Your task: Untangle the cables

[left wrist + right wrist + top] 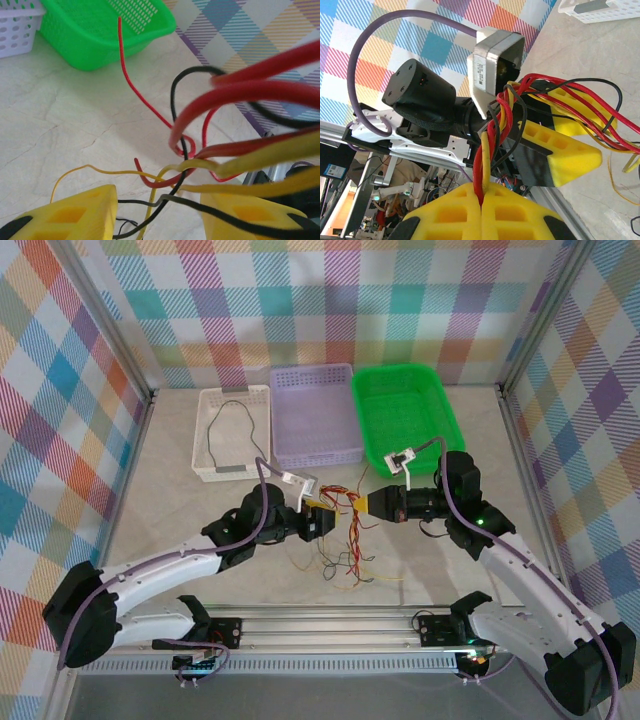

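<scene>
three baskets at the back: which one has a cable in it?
The white basket, leftmost of the three. A dark cable loops across its bottom. The purple basket and the green basket beside it show only bare bottoms.

place: robotics lab cell | evidence: plaid-cloth walls (300, 300), aluminium frame rail (330, 622), cluttered electronics bench (375, 200) behind

smooth glossy plastic cables (250, 92), matt marbled table (65, 125), perforated shiny plastic basket (100, 40).
</scene>
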